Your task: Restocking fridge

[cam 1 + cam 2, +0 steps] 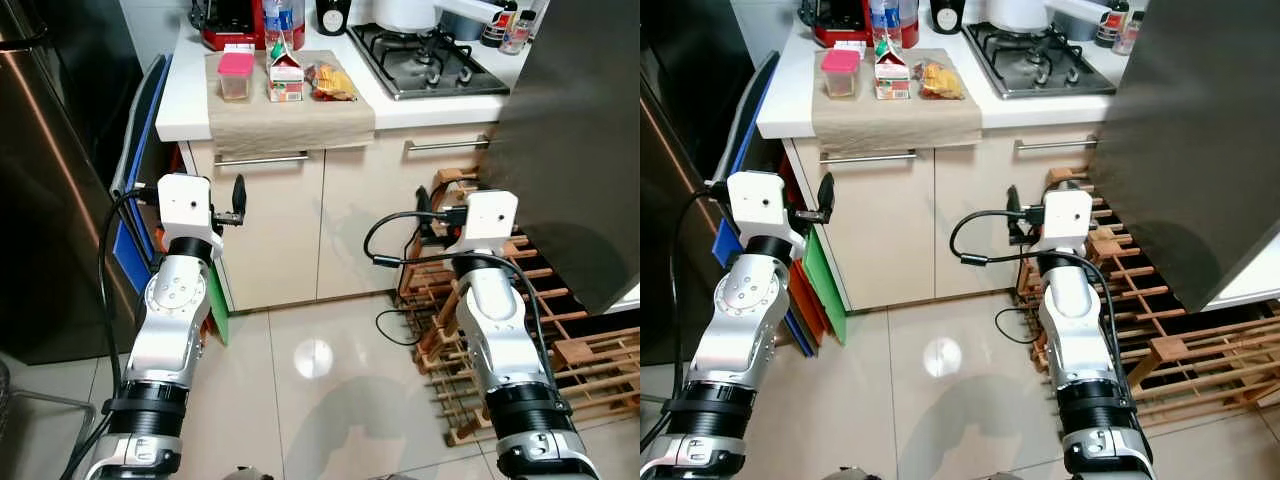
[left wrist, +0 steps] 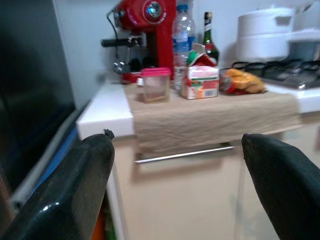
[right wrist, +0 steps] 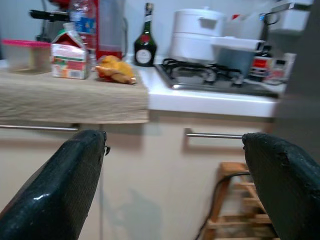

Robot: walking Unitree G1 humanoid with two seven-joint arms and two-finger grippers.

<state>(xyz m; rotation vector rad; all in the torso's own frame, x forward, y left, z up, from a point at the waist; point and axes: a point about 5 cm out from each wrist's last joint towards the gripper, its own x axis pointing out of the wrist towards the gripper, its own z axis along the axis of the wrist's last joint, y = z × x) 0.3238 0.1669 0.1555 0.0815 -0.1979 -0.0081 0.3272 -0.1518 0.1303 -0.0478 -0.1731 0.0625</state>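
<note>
Left end effector (image 2: pixel 172 170) and right end effector (image 3: pixel 175 175) spread, empty, short of table (image 1: pixel 190 95) holding pink-lid tub (image 1: pixel 236 75), milk carton (image 1: pixel 286 78), snack bag (image 1: pixel 332 82) on cloth; risk: reaching from here, toppling tall carton.

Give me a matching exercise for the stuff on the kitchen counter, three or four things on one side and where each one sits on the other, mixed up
Things:
1. pink-lidded container
2. juice carton
3. snack bag
4. coffee machine

Places:
A. middle of the cloth, between two other items
B. behind the cloth, against the wall
C. cloth's end nearest the gas hob
D. cloth's end farthest from the gas hob

Pairs: 1-D, 2-A, 3-C, 4-B
</note>
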